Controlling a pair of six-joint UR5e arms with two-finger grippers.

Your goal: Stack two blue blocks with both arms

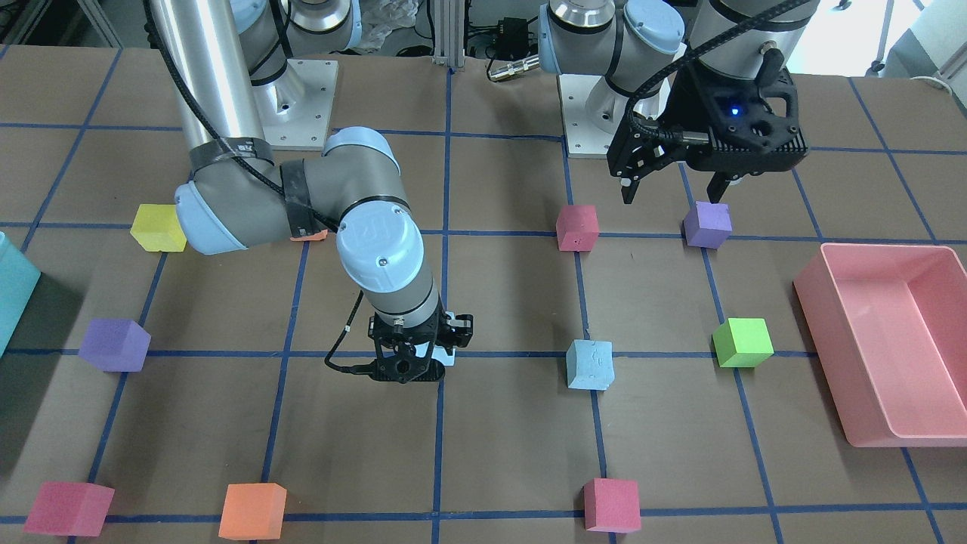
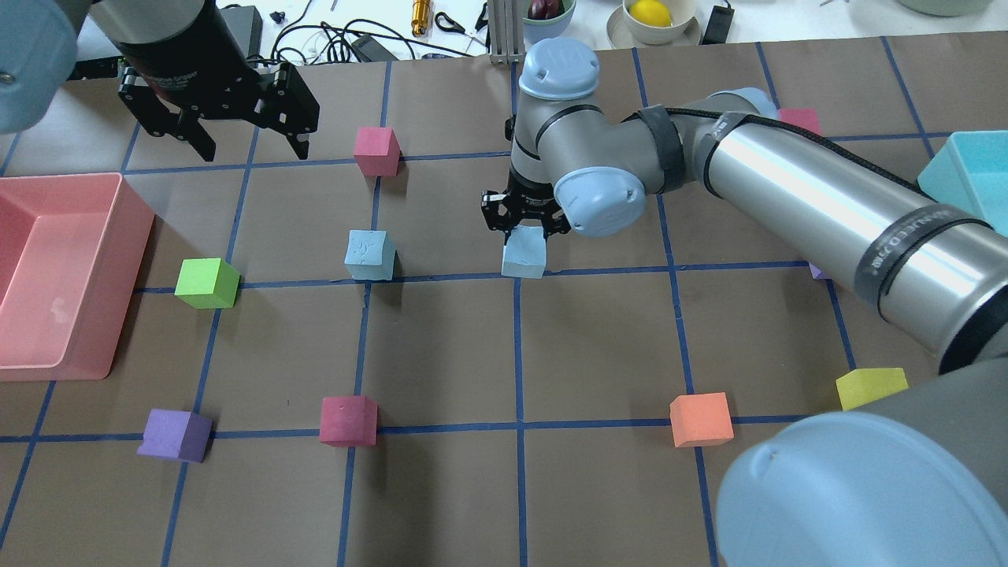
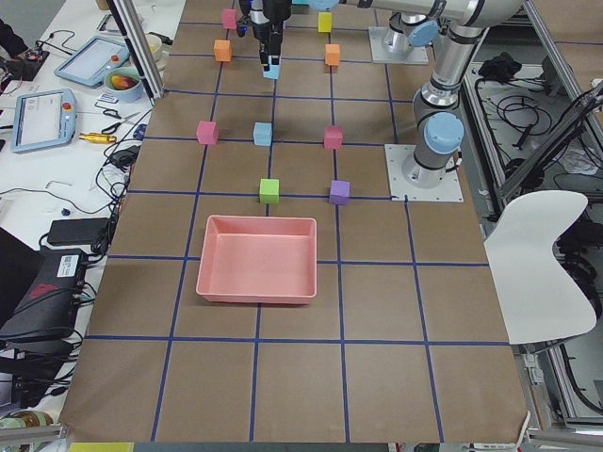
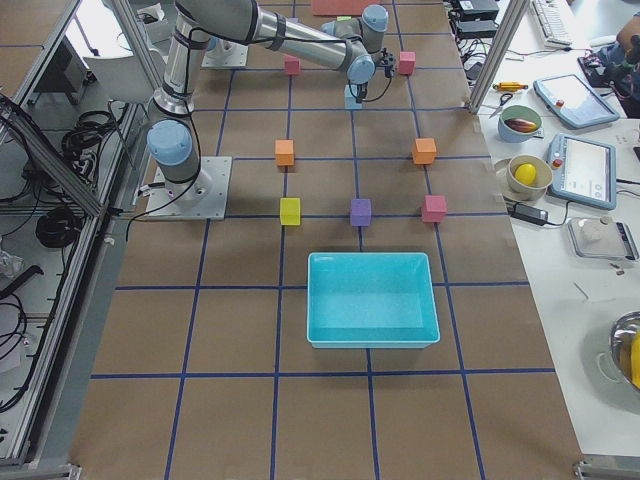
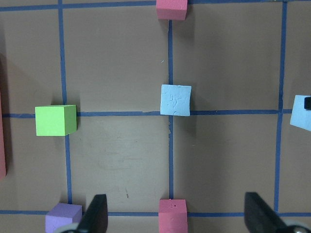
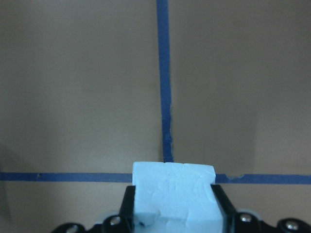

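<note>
One blue block point(image 2: 369, 254) sits alone on the table left of centre; it also shows in the front view point(image 1: 590, 365) and in the left wrist view point(image 5: 175, 99). My right gripper point(image 2: 526, 228) reaches to the table's middle and is shut on the second blue block point(image 2: 524, 253). The right wrist view shows that block point(image 6: 172, 189) between both fingers, low over a tape crossing. My left gripper point(image 2: 253, 151) hangs open and empty high above the far left, beside a pink cube point(image 2: 376, 151). It also shows in the front view point(image 1: 672, 198).
A pink bin point(image 2: 134, 228) stands at the left edge and a teal bin point(image 2: 965, 173) at the right edge. A green cube point(image 2: 206, 283), a purple cube point(image 2: 175, 435), a pink cube point(image 2: 348, 420), an orange cube point(image 2: 701, 420) and a yellow cube point(image 2: 870, 387) lie scattered.
</note>
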